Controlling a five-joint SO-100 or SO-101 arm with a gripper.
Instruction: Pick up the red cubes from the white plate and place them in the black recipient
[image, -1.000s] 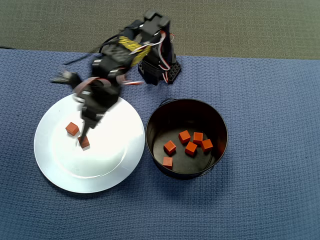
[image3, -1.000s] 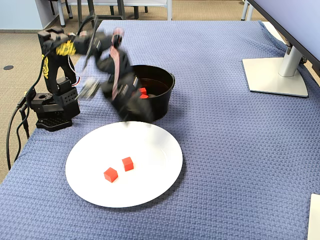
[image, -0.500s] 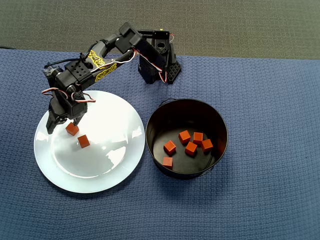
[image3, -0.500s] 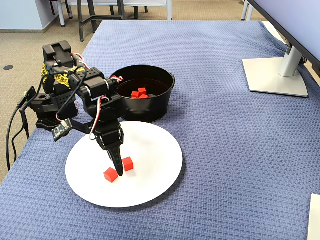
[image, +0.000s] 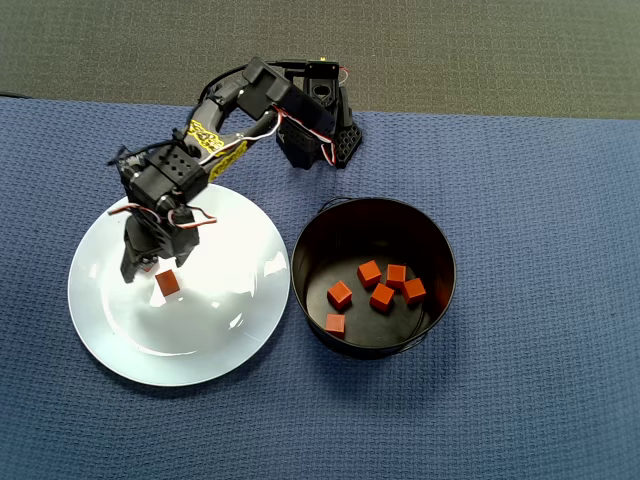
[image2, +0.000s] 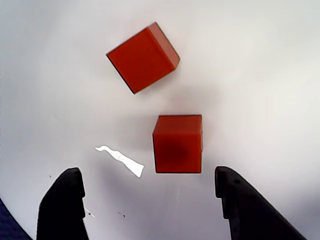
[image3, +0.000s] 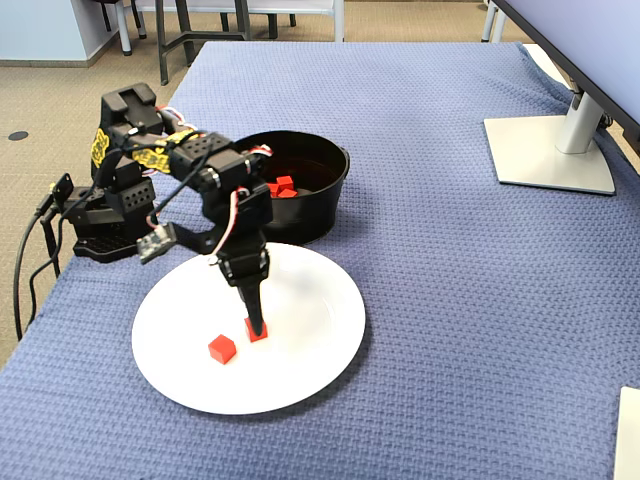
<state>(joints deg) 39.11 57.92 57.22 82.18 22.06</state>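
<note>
Two cubes left on the plate (image: 180, 340): near cube (image2: 177, 143) sits between the spread jaws, not touched by either fingertip; far cube (image2: 143, 57) lies just beyond it, rotated, apart from it. Gripper (image3: 257, 325) is open, pointing down at the plate's middle, tips at the near cube in the fixed view. Bare plate all round both cubes, rim well clear. Pot (image: 440, 250) stands just beside the plate's right edge in the overhead view, six cubes (image: 380, 297) on its floor. Bench (image: 540, 400) past the pot is open.
</note>
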